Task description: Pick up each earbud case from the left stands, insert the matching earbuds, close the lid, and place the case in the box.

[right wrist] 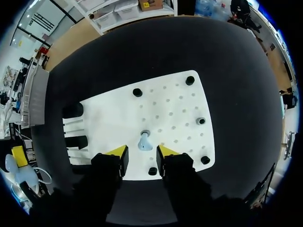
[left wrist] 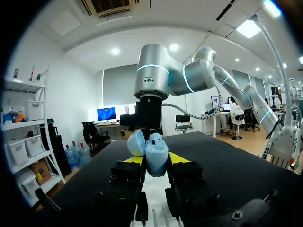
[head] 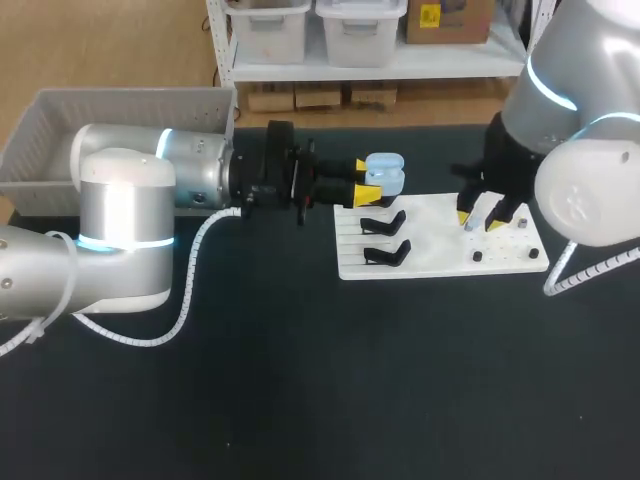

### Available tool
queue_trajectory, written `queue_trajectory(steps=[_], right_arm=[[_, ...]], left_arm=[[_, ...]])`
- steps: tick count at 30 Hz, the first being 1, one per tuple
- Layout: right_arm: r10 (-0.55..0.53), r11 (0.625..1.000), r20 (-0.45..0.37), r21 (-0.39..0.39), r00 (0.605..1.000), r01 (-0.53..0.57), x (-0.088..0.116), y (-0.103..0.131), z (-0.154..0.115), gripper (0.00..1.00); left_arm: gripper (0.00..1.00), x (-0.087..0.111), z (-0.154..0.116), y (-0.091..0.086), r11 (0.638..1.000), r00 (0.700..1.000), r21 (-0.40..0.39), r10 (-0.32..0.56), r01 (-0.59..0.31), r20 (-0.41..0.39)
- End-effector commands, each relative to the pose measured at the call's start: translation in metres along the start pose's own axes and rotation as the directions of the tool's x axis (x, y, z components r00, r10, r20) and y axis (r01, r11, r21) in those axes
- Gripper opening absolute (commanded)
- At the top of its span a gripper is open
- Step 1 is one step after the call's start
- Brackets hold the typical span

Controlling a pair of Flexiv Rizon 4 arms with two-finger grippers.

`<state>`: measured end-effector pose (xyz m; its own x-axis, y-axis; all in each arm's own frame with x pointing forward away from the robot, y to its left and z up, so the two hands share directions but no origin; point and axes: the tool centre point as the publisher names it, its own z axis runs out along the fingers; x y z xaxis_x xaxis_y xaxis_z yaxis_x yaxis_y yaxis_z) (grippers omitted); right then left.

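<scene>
A light blue earbud case (head: 386, 172) with its lid up is held sideways above the table, and my left gripper (head: 366, 181) is shut on it. In the left wrist view the open case (left wrist: 156, 153) sits between the yellow tips of my left gripper (left wrist: 156, 161). My right gripper (head: 482, 220) hangs over the white board (head: 440, 250), pointing down. Its fingers stand apart in the right wrist view, where a pale blue earbud (right wrist: 144, 141) stands on the board (right wrist: 165, 109) just ahead of my right gripper (right wrist: 142, 153), touching neither tip.
Three empty black stands (head: 385, 222) (head: 388, 252) sit at the board's left end. Small black pegs (right wrist: 137, 92) (right wrist: 190, 80) dot the board. A grey box (head: 120, 110) stands at the back left of the table.
</scene>
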<state>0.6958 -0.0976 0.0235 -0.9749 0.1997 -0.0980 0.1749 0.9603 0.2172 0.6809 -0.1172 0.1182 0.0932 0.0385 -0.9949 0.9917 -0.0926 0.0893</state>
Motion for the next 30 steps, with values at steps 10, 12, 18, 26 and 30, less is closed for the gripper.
queue_trajectory(steps=[10, 12, 18, 26, 30], right_arm=[[0.009, 1.000, 0.011, -0.005, 1.000, -0.009, -0.0008, -0.0003, 0.0045, 0.35], [0.010, 1.000, 0.009, -0.005, 1.000, -0.010, -0.0011, -0.0005, 0.0053, 0.34], [0.017, 1.000, 0.009, -0.005, 1.000, -0.017, -0.0036, -0.0018, 0.0080, 0.32], [0.024, 1.000, 0.005, -0.014, 1.000, -0.024, -0.0051, -0.0009, 0.0095, 0.31], [0.025, 1.000, 0.003, -0.018, 1.000, -0.025, -0.0062, 0.0002, 0.0103, 0.29]], left_arm=[[0.00, 0.0005, 0.0000, -0.0019, 1.000, 1.000, -0.007, 0.003, -0.003, 0.002], [0.00, 0.0005, 0.0000, -0.0019, 1.000, 1.000, -0.007, 0.003, -0.003, 0.002], [0.00, 0.0005, 0.0000, -0.0019, 1.000, 1.000, -0.007, 0.003, -0.003, 0.002], [0.00, 0.0005, 0.0000, -0.0019, 1.000, 1.000, -0.007, 0.003, -0.003, 0.002], [0.00, 0.0005, 0.0000, -0.0019, 1.000, 1.000, -0.007, 0.003, -0.003, 0.002]])
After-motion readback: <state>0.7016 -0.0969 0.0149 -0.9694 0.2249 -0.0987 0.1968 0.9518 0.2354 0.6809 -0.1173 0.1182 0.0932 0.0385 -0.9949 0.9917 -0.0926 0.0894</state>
